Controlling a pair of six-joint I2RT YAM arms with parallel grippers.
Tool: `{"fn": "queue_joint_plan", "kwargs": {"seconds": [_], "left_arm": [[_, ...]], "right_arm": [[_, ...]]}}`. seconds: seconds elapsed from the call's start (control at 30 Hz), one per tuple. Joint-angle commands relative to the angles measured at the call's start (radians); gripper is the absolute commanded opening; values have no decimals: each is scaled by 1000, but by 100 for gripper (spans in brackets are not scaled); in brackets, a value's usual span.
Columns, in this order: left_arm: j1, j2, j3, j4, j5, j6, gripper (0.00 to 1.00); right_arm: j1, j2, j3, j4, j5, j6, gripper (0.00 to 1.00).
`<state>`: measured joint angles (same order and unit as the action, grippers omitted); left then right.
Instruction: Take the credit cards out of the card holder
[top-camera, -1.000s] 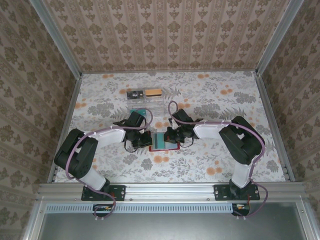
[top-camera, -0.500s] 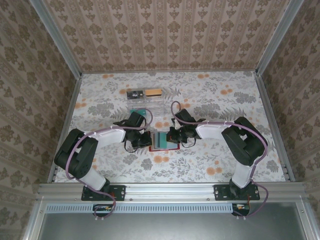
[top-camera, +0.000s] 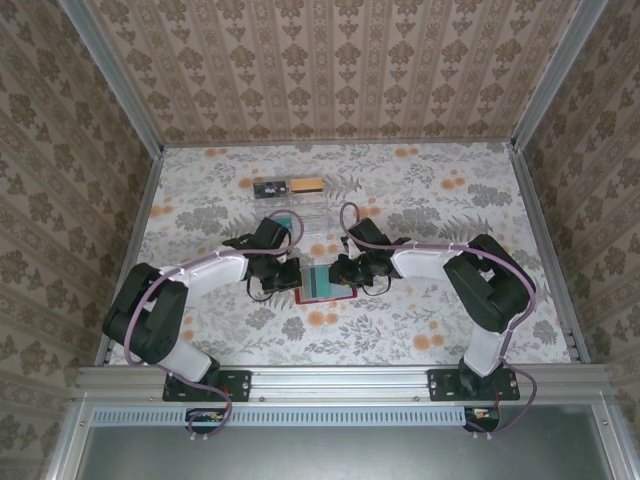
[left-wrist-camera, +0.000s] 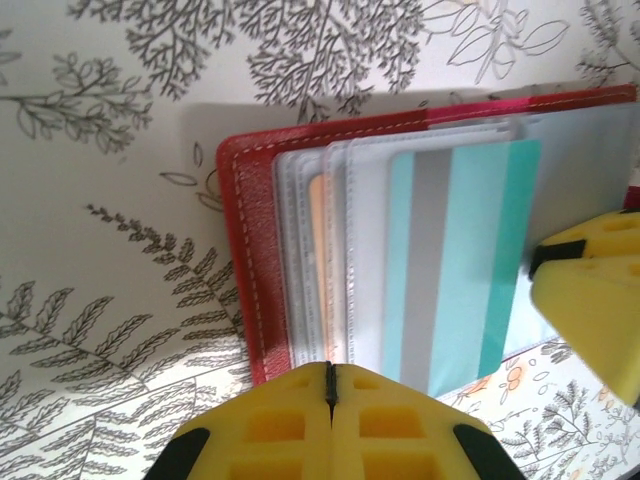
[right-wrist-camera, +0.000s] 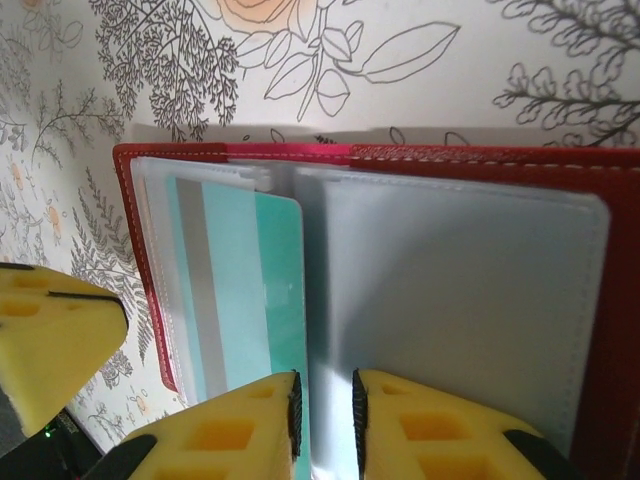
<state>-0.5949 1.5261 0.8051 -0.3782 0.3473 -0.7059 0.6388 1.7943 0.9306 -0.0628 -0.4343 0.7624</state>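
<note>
Card holder (top-camera: 325, 285) lies open on the table (top-camera: 450, 200) near centre, teal card (left-wrist-camera: 465, 260) and an orange one (left-wrist-camera: 316, 260) still sleeved, three cards (top-camera: 270, 187) seemingly already out farther back; left claw (left-wrist-camera: 330, 375) is shut at its edge, right claw (right-wrist-camera: 325, 385) barely parted, grip unclear.

Left arm (top-camera: 200, 272) and right arm (top-camera: 430, 262) reach inward, wrists low; left pincer (left-wrist-camera: 330, 368) jaws pressed together, right pincer (right-wrist-camera: 322, 378) jaws slightly parted.
</note>
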Motion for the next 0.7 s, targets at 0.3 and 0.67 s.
{"fn": "queue_joint_plan", "kwargs": {"seconds": [0.3,0.67], "left_arm": [[-23,78,10,45,30,7,1],[-23,110,0,15,6,3,0]], "right_arm": [[22,19,30,15,-30,6,25],[24,44,30,26,-32,12,12]]}}
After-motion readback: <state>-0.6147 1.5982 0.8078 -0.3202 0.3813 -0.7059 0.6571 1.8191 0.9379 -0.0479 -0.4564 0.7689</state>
